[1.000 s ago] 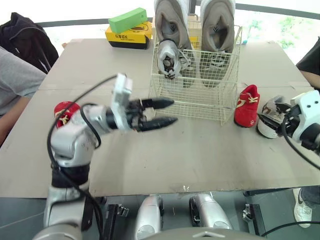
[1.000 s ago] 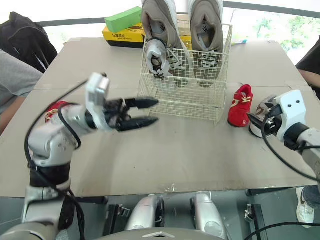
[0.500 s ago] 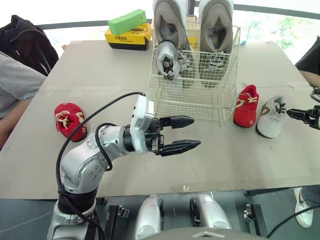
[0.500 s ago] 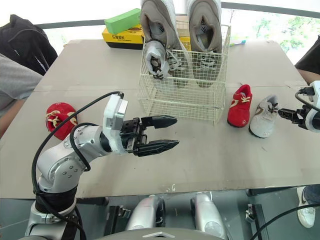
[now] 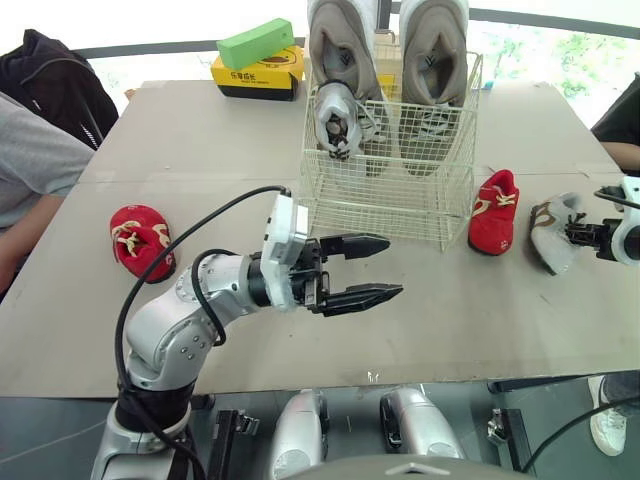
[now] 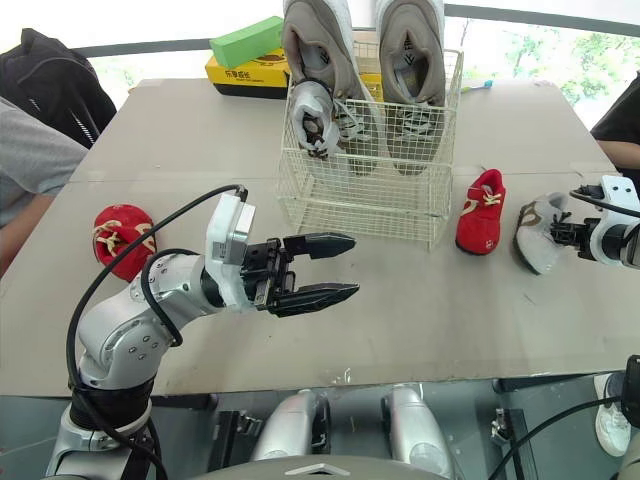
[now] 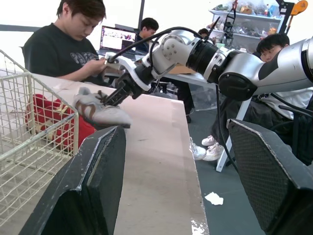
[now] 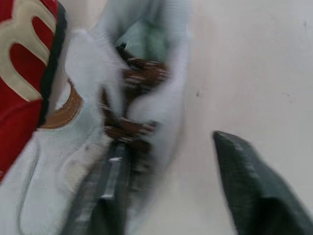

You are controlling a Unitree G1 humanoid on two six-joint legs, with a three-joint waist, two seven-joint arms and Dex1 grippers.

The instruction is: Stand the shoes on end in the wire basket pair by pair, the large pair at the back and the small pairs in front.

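big pair (image 5: 342, 45) stood at basket (image 5: 385, 200) back, one small grey shoe (image 5: 335, 120) in front | right claw (image 5: 574, 232) closing on mate at right edge of tabletop (image 5: 450, 290) | left claw (image 5: 374, 270) wide, empty | red shoes (image 5: 495, 212) not loaded

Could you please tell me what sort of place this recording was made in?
Probably a robotics lab or shared workroom: a person sits by a laptop, stocked shelves stand behind, and a table holds a wire basket.

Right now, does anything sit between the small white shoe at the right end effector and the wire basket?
Yes: the red shoe sits between the small white shoe and the wire basket, beside the basket's right front corner. Lifting over it looks safest.
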